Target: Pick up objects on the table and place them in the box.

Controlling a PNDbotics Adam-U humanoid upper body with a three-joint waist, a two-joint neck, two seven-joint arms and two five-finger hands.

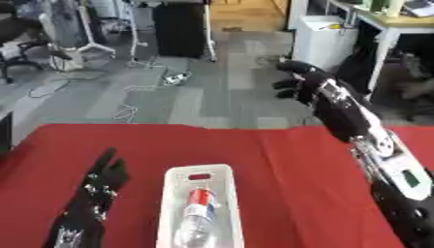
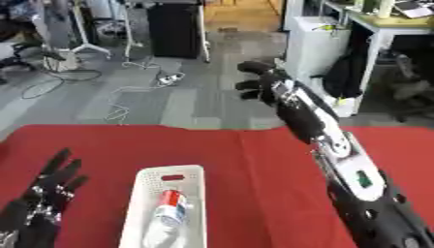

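A clear plastic bottle with a red, white and blue label (image 1: 196, 215) lies lengthwise inside the narrow white perforated plastic box (image 1: 227, 193), its label end toward the far handle slot; whatever is printed on the label cannot be read from here; the box sits on the red cloth-covered table (image 1: 288, 169), near the front edge and a little left of centre. To the left of the box, apart from it, the black left hand (image 1: 106, 174) rests low over the cloth with its fingers straight and spread, pointing away; the right hand (image 1: 298, 80), black with silver at the wrist, is raised well above the table, fingers loosely extended and holding nothing.
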